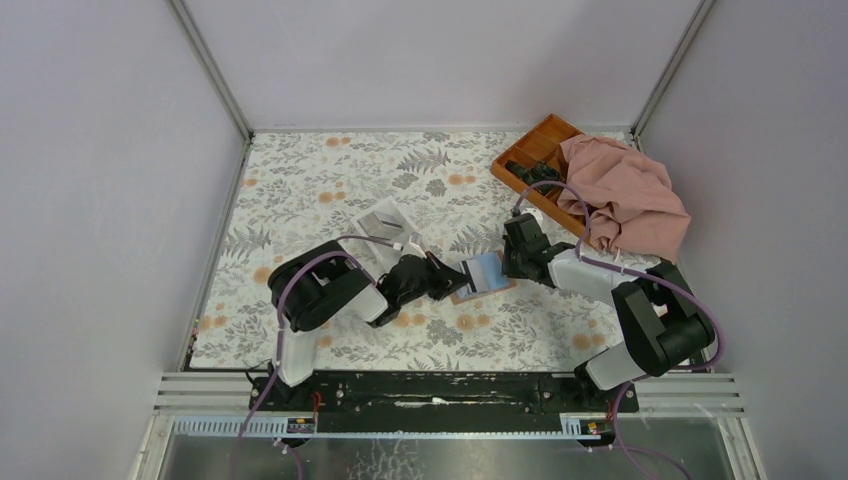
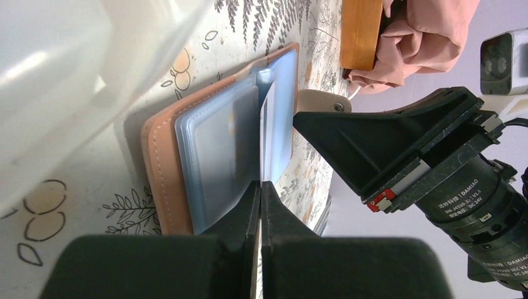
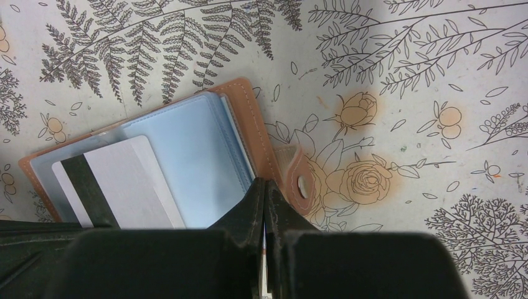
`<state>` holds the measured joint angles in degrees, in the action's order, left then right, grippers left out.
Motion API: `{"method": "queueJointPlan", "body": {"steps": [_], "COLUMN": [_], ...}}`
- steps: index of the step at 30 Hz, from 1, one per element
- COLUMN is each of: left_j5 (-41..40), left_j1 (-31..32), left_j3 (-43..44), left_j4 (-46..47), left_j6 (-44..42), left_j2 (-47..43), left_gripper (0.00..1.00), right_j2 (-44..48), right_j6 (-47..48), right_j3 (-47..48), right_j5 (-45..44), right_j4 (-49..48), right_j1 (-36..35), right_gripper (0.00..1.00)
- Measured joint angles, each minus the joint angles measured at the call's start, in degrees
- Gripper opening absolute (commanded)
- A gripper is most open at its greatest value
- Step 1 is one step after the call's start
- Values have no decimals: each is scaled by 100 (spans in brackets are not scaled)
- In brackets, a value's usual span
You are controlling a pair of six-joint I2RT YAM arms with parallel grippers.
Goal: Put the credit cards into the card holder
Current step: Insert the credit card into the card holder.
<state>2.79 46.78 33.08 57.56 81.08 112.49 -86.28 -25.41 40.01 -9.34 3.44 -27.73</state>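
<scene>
The tan card holder (image 1: 484,273) lies open at mid-table, its clear blue sleeves up; it also shows in the left wrist view (image 2: 162,162) and the right wrist view (image 3: 249,112). My left gripper (image 1: 447,277) is shut on a pale credit card (image 3: 118,187) with a black stripe, seen edge-on in the left wrist view (image 2: 264,124). The card's far end lies among the sleeves. My right gripper (image 1: 507,266) is shut on the holder's right edge, beside the snap tab (image 3: 303,182). Another card shows in the white box.
A white box (image 1: 385,225) stands just behind my left gripper and blurs the left wrist view (image 2: 56,75). An orange compartment tray (image 1: 535,155) sits at the back right, partly under a pink cloth (image 1: 625,195).
</scene>
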Motion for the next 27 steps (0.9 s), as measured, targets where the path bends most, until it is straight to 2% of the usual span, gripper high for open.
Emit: {"method": "queueJointPlan", "body": {"steps": [15, 22, 25, 27], "left_j5": [0, 267, 380, 448], "left_j1": [-70, -70, -70, -70], "left_j3": [197, 599, 699, 756], "left_j4": [-188, -269, -356, -439], "left_j6": [-79, -188, -243, -280], "left_j2": [63, 382, 417, 424], "left_gripper": [0, 0, 7, 23], "right_j2": [-9, -37, -39, -44], "right_j6": [0, -11, -11, -13], "right_j3": [2, 26, 26, 31], "right_j5": [2, 2, 4, 11], "right_j4": [-17, -15, -15, -13], "right_j1": [0, 0, 2, 4], "right_gripper": [0, 0, 0, 0]}}
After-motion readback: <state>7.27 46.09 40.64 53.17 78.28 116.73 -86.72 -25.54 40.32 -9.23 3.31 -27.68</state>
